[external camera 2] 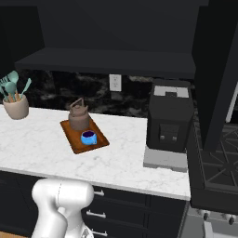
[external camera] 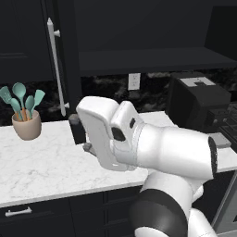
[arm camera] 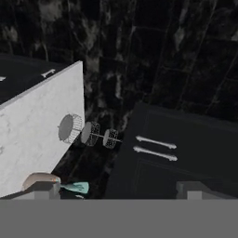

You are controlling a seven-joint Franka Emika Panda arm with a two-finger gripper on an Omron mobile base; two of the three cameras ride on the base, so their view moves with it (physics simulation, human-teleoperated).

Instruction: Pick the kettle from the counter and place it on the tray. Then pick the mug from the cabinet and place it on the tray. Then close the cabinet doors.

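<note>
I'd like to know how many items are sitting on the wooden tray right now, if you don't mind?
2: the kettle at the tray's back end, and the blue mug just in front of it. Nothing else seems hidden there.

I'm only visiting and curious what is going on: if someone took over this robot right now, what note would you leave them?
Hand: open, holding nothing.
Kettle and mug: both standing on the tray on the counter, kettle behind, mug in front.
Done: both items are placed on the tray.
Left: close the cabinet doors. They appear to be swung out, leaving the cabinet open with its shelf showing.
</note>
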